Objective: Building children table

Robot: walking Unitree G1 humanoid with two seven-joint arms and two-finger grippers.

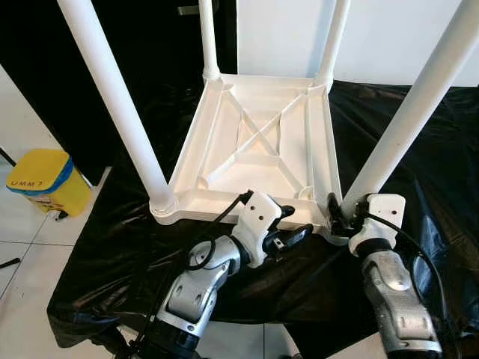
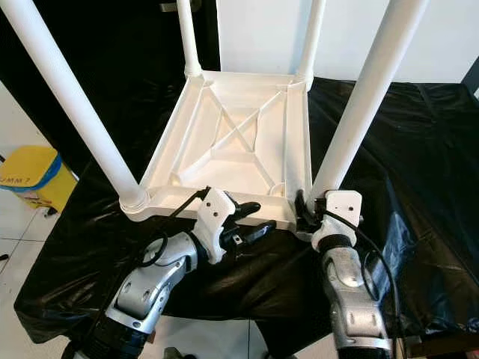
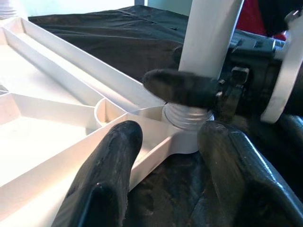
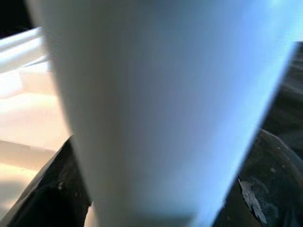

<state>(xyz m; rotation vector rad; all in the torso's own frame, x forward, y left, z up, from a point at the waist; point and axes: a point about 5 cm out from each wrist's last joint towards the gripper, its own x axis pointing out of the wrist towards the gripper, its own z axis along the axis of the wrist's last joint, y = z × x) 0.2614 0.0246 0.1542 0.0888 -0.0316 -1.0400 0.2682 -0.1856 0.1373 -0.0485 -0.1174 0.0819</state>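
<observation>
— Left eye view first: where is the children's table?

— Upside down on the bench, which is draped in black sheeting. Its white tabletop lies flat with the ribbed underside and cross-bracing facing up, and four white legs rise from the corners — the near-left leg, the near-right leg and two at the far corners.

— And the right end effector?

— At the foot of the near-right leg, where it meets the corner socket. In the right wrist view the leg stands between the two black fingers, which sit against either side of it — clamped on the leg.

— The left one?

— The left end effector is at the near edge of the tabletop, between the two front corners and closer to the right one. Its fingers are spread apart. In the left wrist view the fingers sit either side of the tabletop's rim, and just past them you see the threaded base of the near-right leg seated in its socket, with one finger of the right end effector across it.

— Anything around the bench?

— A yellow container with a blue band stands on the pale tiled floor to the robot's left, well apart from the tabletop.
</observation>
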